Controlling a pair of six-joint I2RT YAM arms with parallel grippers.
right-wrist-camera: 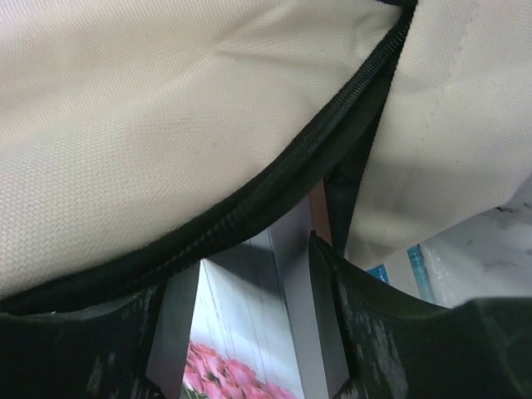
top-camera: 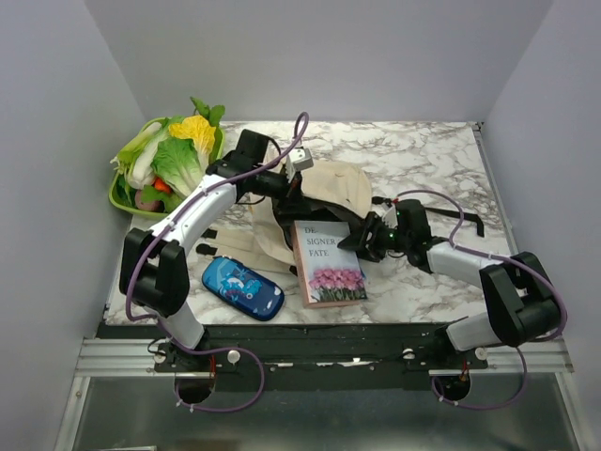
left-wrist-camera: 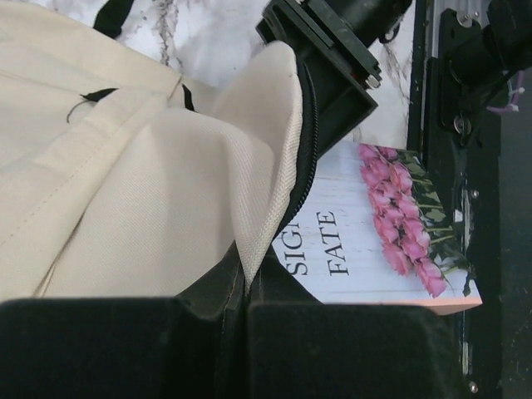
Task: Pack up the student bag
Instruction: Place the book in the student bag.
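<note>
Where the marble counter (top-camera: 423, 155) is viewed from above, a cream bag (top-camera: 336, 183) is seen lying on it, its black zip opening turned toward the arms. The zipped rim of the bag is pinched between the left jaws, which are closed on the cloth. A book (top-camera: 329, 263) with pink flowers on its cover is laid just in front of the bag, its top edge at the opening, and the right jaws are partly open beside it. A blue pencil case (top-camera: 242, 287) is set in front of the bag, to the left. A green basket (top-camera: 116, 200) of vegetables is placed well to the bag's left.
</note>
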